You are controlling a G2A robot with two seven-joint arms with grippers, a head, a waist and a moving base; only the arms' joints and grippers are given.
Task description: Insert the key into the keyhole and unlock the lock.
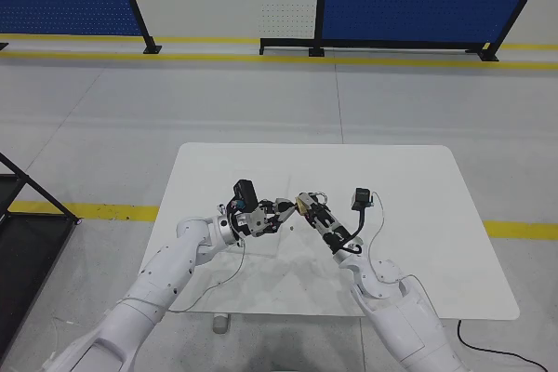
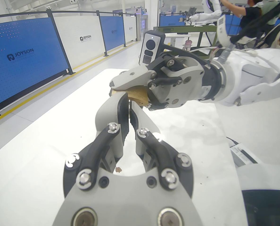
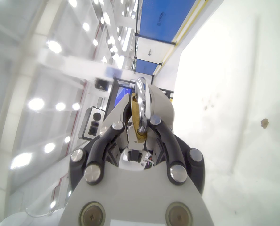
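**Lock [image 2: 136, 95] clamped in right claw [image 3: 140, 95], left claw [image 2: 129, 104] at its end**

Nearest the robot, both arms extend from the 6 o'clock edge of the white table [image 1: 418, 186] and meet near its middle.

The left claw is narrow. Its ribbed pads [image 2: 123, 116] stand almost together with only a slit between them, and its tips meet the lock's brass body. The key cannot be made out in that slit.

The lock is a brass padlock. It is held above the table surface, gripped on its flat faces by the right claw. In the top view the left claw sits at the lock's 9 o'clock and the right claw at its 3 o'clock. The chrome shackle [image 3: 142, 104] faces back toward the right wrist.

A small brown crumb [image 3: 264, 123] lies on the table, well apart from the claws.

Beyond the table, at 12 o'clock, a yellow floor line [image 1: 260, 60] runs in front of blue barrier panels [image 1: 409, 19].
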